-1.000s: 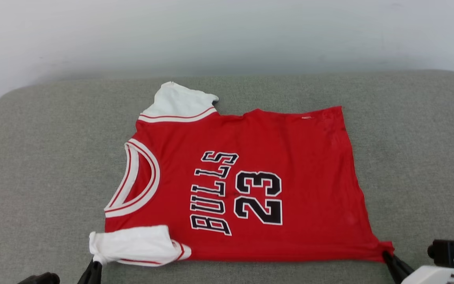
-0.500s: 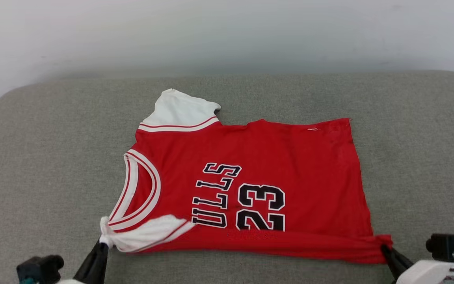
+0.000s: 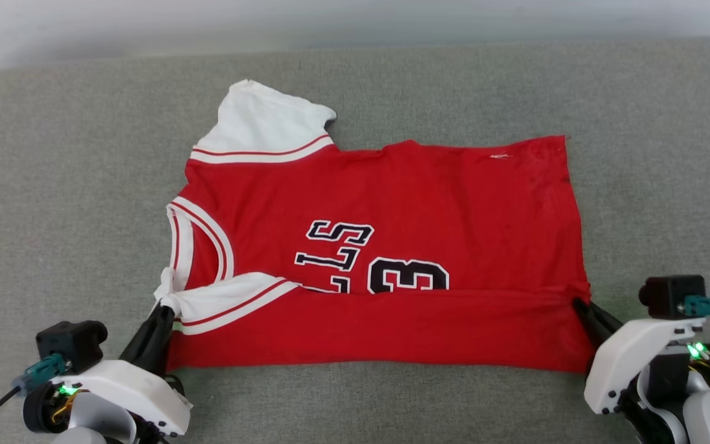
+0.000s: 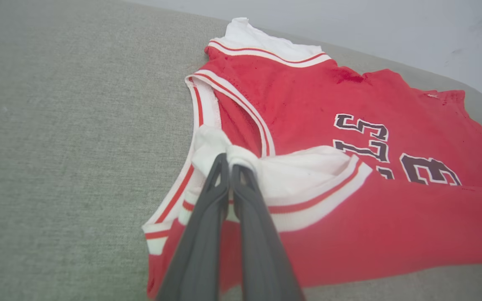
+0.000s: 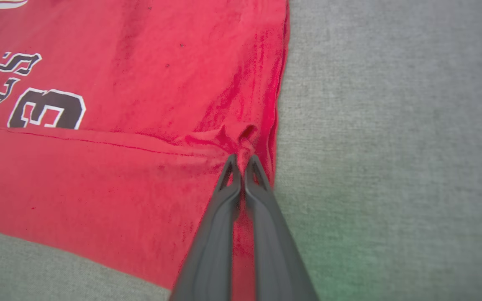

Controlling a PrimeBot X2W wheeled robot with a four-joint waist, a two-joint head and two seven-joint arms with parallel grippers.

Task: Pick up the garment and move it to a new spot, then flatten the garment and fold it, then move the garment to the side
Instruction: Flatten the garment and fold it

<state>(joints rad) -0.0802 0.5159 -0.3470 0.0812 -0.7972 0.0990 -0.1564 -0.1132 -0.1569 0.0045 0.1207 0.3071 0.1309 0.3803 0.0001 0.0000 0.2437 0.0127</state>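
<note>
Folding appears to be the step in hand: the garment (image 3: 392, 203) lies on the grey cushion (image 3: 53, 185), with a turned-over band spanning from one gripper to the other. Advance both grippers away from the wrists at an equal rate and equal height, so that the fold line runs straight. Hold the cloth between them taut, not stretched.

The left gripper (image 3: 163, 306) is clamped on the white sleeve (image 3: 232, 296), with the neckline just beyond its tips. The right gripper (image 3: 579, 304) is pinched on the bunched red hem corner. Both arms reach forward and low, fingers angled downward. The number of layers in each pinch is probably two, but this is unclear.
</note>
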